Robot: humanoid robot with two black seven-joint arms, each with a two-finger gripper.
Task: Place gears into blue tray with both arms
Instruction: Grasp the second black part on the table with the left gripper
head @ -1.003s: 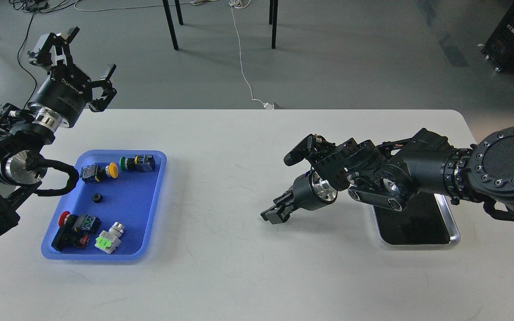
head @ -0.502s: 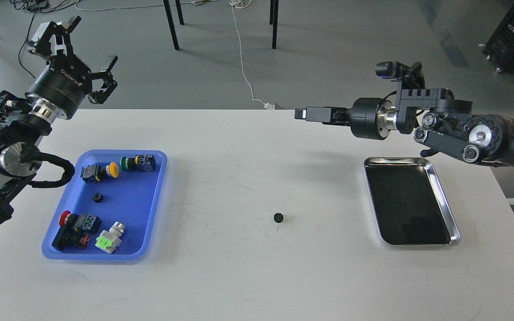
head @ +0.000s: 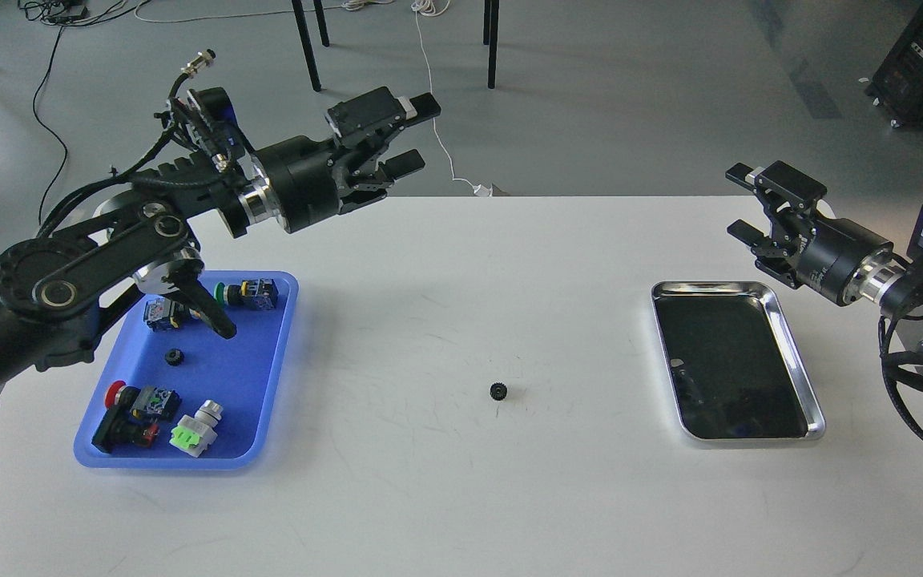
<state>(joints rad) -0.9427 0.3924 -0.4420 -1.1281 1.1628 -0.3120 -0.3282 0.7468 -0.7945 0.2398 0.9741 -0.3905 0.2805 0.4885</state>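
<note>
Head view: gear [head: 498, 391] lies mid-table, right of tray [head: 273, 369], below and well apart from left gripper [head: 413, 132], the nearer; right gripper [head: 738, 202]; both jaws open, empty.

Our left arm reaches up and rightward, its left gripper [head: 412, 134] raised with fingers spread apart. Our right arm bends in from the right edge, its right gripper [head: 742, 202] likewise spread, pointing left.
</note>
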